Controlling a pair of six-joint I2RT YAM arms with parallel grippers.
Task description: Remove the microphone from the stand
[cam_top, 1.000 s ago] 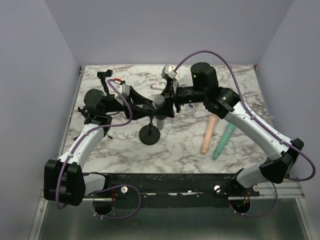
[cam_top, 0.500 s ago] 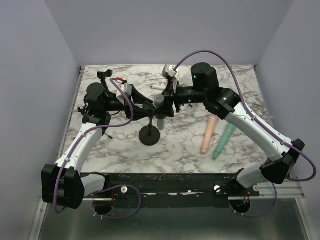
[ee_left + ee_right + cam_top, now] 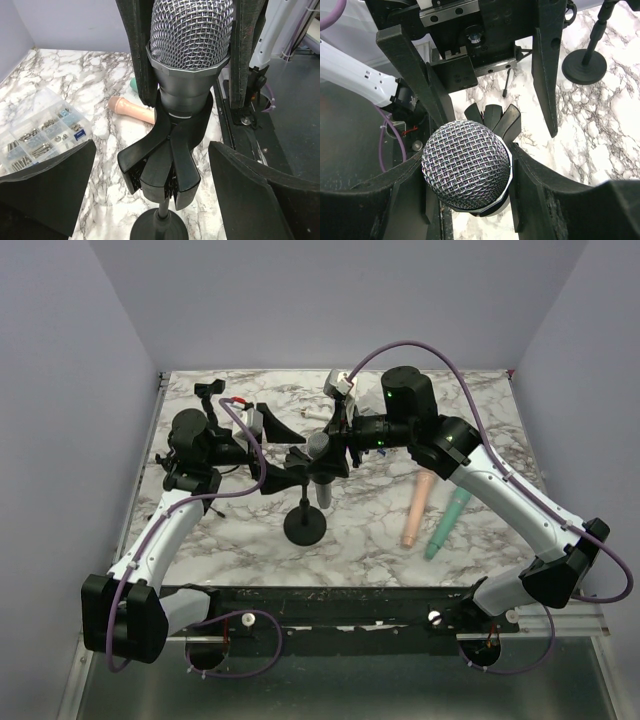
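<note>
The microphone (image 3: 319, 448), with a silver mesh head (image 3: 466, 170) and dark body, sits in the black clip (image 3: 170, 160) of the stand. The stand's thin pole goes down to a round base (image 3: 304, 527). My right gripper (image 3: 466, 186) is shut on the microphone at the head, a finger (image 3: 245, 50) pressing on each side. My left gripper (image 3: 157, 200) stands open, its fingers (image 3: 47, 195) wide apart on either side of the clip and touching nothing. In the top view the left gripper (image 3: 276, 452) is just left of the stand.
A pink tube (image 3: 417, 505) and a teal tube (image 3: 447, 523) lie on the marble table (image 3: 240, 530) to the right. A clear parts box (image 3: 40, 135) sits on the far side. Another small black stand (image 3: 585, 62) stands near the left arm.
My left gripper has opened and let go of the stand's clip. The stand's base has shifted slightly toward the near edge. The right gripper keeps its hold on the microphone.
</note>
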